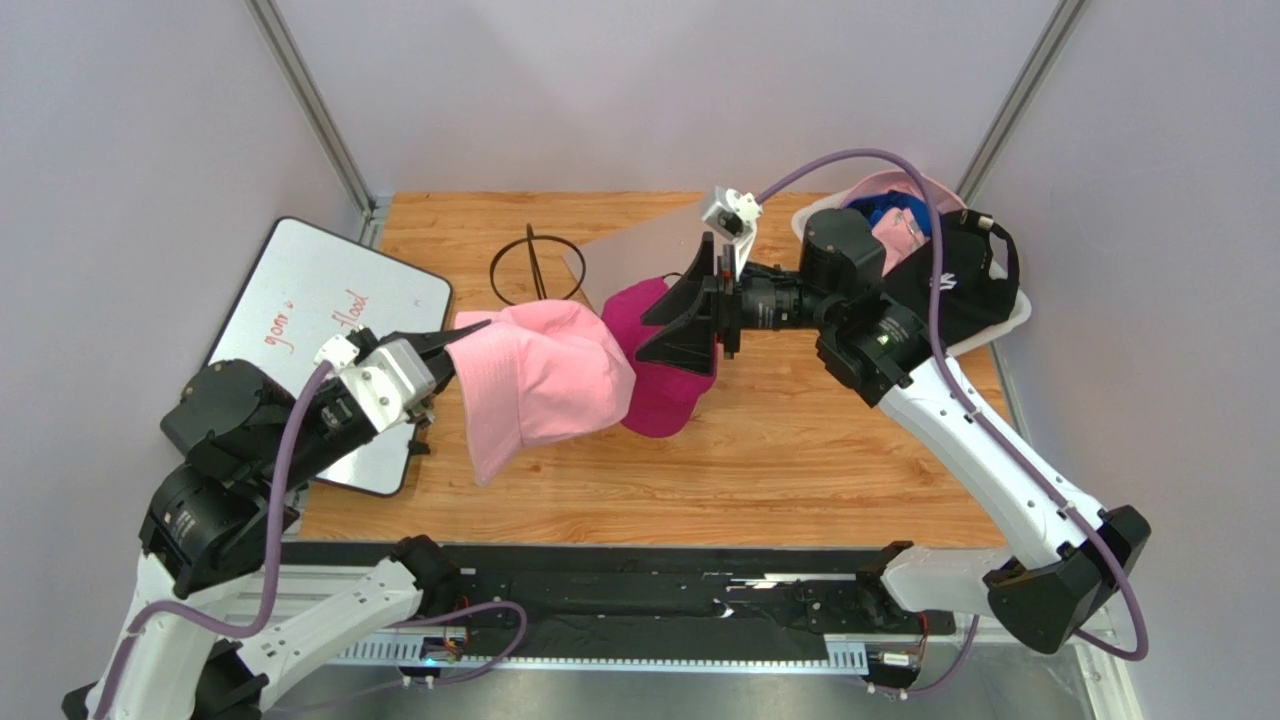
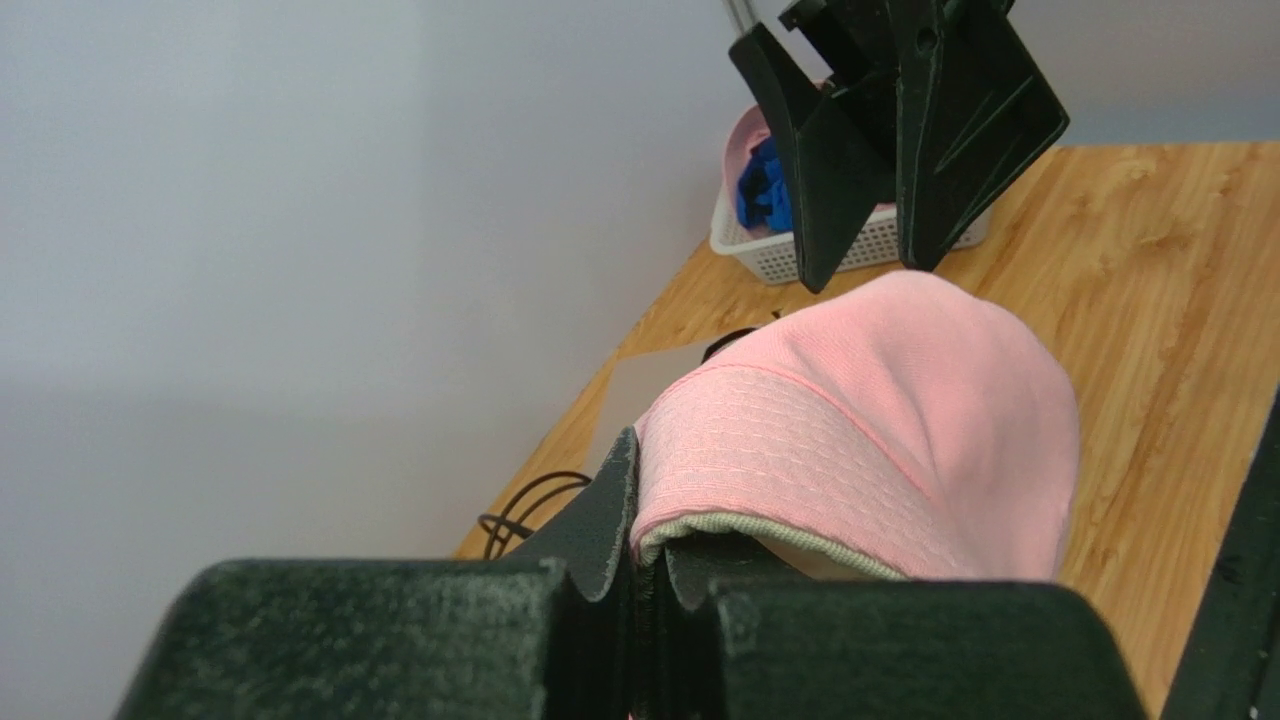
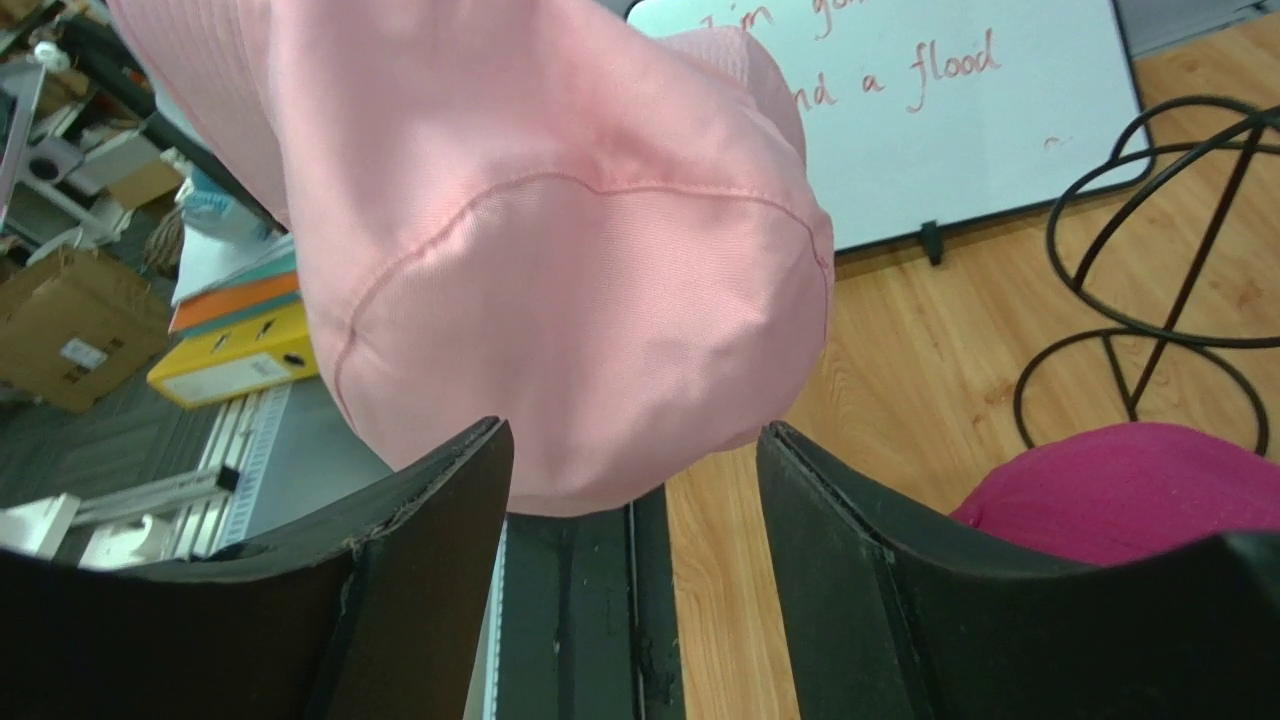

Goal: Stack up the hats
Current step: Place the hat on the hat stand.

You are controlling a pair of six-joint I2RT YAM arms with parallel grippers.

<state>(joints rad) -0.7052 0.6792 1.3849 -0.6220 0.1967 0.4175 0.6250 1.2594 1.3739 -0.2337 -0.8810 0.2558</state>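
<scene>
Pinches the brim of the pink hat [image 1: 541, 383] in the left claw [image 2: 646, 518], crown hanging above the table [image 1: 842, 465]. Holds the right claw [image 1: 649, 327] spread at the hat's 3 o'clock, over the magenta cap [image 1: 672, 405] lying on the table.

White link shells, black joint housings on left arm [image 1: 226, 450] and right arm [image 1: 977, 443]. One lavender cable [image 1: 849, 152] looped along each. Matte black, broad wedge-shaped fingers on left claw [image 2: 643, 510] and right claw [image 3: 631, 450]. Small white camera block [image 1: 732, 213], upper centre.
</scene>
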